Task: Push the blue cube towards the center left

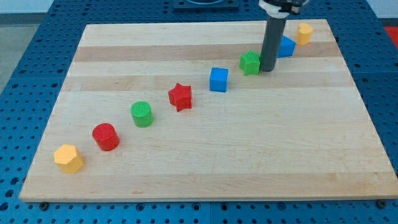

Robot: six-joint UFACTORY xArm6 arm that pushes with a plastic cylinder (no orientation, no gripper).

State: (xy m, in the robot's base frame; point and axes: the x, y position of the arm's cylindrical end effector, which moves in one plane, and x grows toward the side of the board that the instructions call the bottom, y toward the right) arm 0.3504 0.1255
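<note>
Blue cube (219, 79) left of my tip (268, 70), apart.

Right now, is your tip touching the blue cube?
Apart. The camera view shows bare board and the green block between my tip and the blue cube.

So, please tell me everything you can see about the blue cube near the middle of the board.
The blue cube is a small, matte, plastic-looking block of solid blue, resting flat on the wooden board slightly above centre. Nothing touches it. The red star lies to its lower left, the green block to its upper right, where my tip stands.
</note>
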